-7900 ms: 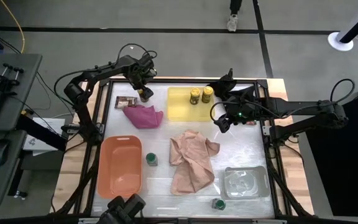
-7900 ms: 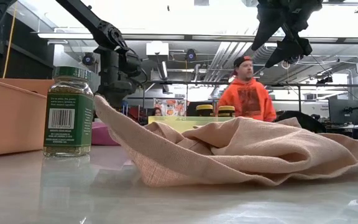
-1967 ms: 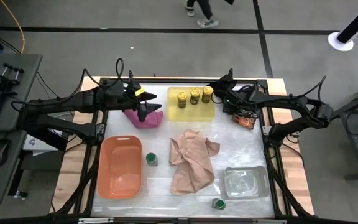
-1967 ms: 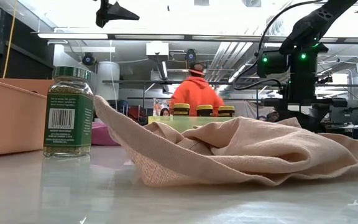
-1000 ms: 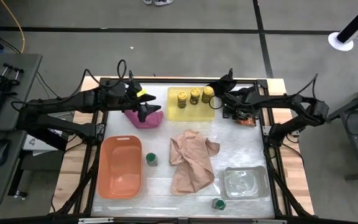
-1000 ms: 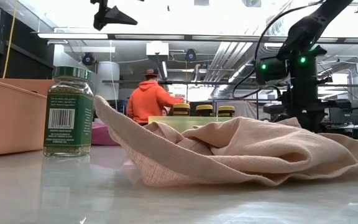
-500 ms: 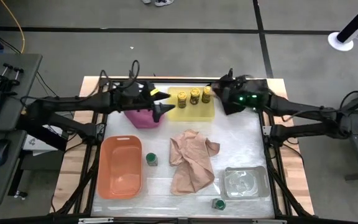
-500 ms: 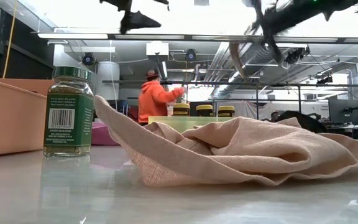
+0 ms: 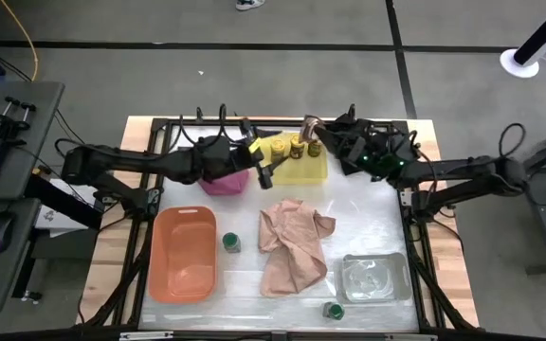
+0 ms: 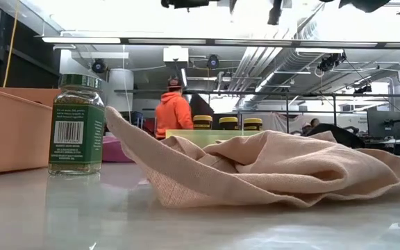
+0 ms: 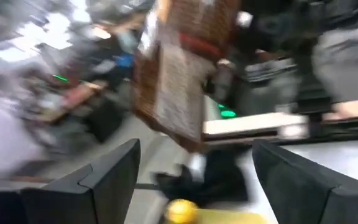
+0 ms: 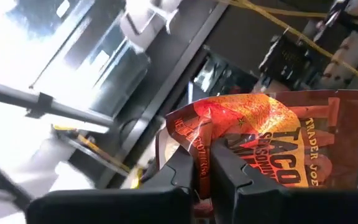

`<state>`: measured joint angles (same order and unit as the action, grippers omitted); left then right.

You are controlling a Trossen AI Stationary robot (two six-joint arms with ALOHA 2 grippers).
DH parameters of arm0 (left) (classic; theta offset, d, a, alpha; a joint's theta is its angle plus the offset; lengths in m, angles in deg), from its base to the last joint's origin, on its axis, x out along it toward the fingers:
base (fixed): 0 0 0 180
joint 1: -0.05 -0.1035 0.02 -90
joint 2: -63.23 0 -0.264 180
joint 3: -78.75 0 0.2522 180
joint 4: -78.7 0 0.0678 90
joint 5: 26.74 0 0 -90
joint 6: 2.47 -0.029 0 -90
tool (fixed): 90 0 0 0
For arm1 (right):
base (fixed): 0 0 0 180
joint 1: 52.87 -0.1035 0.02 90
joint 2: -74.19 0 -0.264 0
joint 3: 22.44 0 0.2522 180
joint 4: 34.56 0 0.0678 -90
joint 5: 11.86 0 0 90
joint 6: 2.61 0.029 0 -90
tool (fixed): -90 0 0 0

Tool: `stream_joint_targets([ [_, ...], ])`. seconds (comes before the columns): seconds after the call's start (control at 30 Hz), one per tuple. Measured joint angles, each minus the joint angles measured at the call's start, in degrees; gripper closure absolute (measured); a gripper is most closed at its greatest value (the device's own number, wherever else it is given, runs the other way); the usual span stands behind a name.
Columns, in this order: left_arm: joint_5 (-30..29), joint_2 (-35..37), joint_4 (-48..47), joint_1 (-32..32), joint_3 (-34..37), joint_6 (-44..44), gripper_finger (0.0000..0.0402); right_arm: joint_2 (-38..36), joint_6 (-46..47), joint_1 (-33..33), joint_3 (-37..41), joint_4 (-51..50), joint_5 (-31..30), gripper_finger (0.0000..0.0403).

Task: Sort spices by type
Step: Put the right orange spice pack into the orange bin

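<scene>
My right gripper (image 9: 318,133) is shut on a brown-orange spice packet (image 12: 272,140), raised over the far edge of the yellow tray (image 9: 297,170). Three yellow-lidded jars (image 9: 295,147) stand in that tray. My left gripper (image 9: 266,170) hangs open just left of the tray, pointing level at the packet (image 11: 185,68); nothing is between its fingers. One green-lidded jar (image 9: 230,242) stands upright beside the orange tray (image 9: 185,254), another (image 9: 334,310) at the near edge. My right gripper pinches the packet between its two fingers at one crumpled edge (image 12: 204,140). The fingers come from the table's right, slanting upward. The packet is lifted clear of the table and stands up past the fingertips.
A tan cloth (image 9: 295,242) lies crumpled mid-table and fills the low view's foreground (image 10: 255,167). A pink cloth (image 9: 218,182) lies under the left arm. A clear tray (image 9: 374,278) sits near right. A person in orange (image 10: 172,114) stands beyond the table.
My right gripper has risen from the table right of the yellow tray, carrying the packet up and toward the far left, and has tipped from pointing down to slanting up. My left gripper has moved toward the table's right, up to the yellow tray, rolling as it went.
</scene>
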<state>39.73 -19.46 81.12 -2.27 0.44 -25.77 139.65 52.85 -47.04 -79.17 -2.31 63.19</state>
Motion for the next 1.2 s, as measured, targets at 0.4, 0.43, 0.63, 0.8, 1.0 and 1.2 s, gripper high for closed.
stream_joint_targets([
  [0.4,-14.60,-4.05,8.94,2.39,-1.60,-17.91,0.0106,13.60,-1.82,-2.13,-15.31,2.03,-2.47,0.0387],
  [0.43,-16.27,-4.03,9.73,2.41,-1.60,-17.89,0.0106,14.32,-1.76,-2.12,-16.49,1.43,-1.86,0.0387],
  [0.63,-21.40,-3.99,16.00,2.33,-1.60,-19.51,0.0106,16.78,-2.49,-2.30,-21.39,-2.15,-0.50,0.0387],
  [0.8,-21.75,-3.99,19.12,3.26,-1.60,-21.85,0.0106,16.81,-3.10,-2.63,-21.59,-3.59,-2.87,0.0387],
  [1.0,-21.71,-3.99,20.17,3.51,-1.60,-21.89,0.0129,16.81,-3.42,-3.15,-21.59,-3.80,-3.99,0.0387],
  [1.2,-21.82,-3.99,20.16,3.05,-1.60,-21.91,0.0261,16.81,-1.37,-3.37,-21.59,-3.77,-3.03,0.0385],
])
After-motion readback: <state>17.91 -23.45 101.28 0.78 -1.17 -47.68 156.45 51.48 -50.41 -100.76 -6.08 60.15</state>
